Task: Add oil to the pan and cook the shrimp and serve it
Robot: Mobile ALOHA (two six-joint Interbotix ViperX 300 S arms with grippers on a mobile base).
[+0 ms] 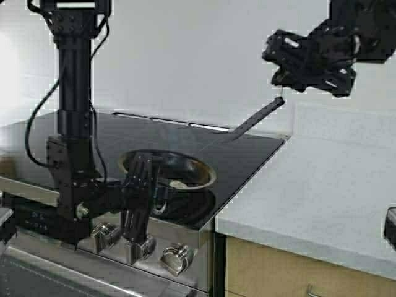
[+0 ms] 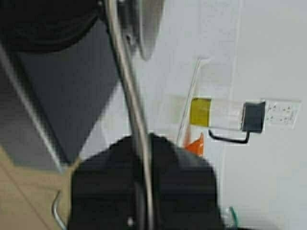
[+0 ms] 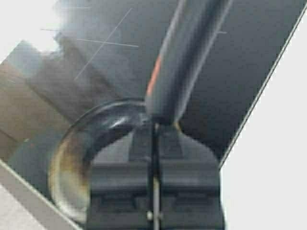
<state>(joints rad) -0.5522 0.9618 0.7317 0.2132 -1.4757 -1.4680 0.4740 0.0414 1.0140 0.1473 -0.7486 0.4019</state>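
Note:
The steel pan (image 1: 185, 166) sits on the black cooktop (image 1: 247, 154). A small pale shrimp (image 1: 179, 184) lies inside it. My left gripper (image 1: 143, 185) is at the pan's near rim, shut on its thin metal handle (image 2: 136, 112). My right gripper (image 1: 281, 91) is high above the cooktop's right edge, shut on a black spatula (image 1: 257, 117) that slants down toward the pan. In the right wrist view the gripper (image 3: 154, 129) grips the spatula (image 3: 187, 62) above the pan (image 3: 72, 158). The oil jug (image 2: 225, 115), with yellow oil (image 2: 200, 111) and a black lid, shows in the left wrist view.
A white counter (image 1: 322, 185) adjoins the cooktop on the right. Stove knobs (image 1: 176, 257) line the front edge below my left gripper. An orange bowl (image 2: 194, 143) stands near the jug. A dark object (image 1: 390, 228) sits at the counter's right edge.

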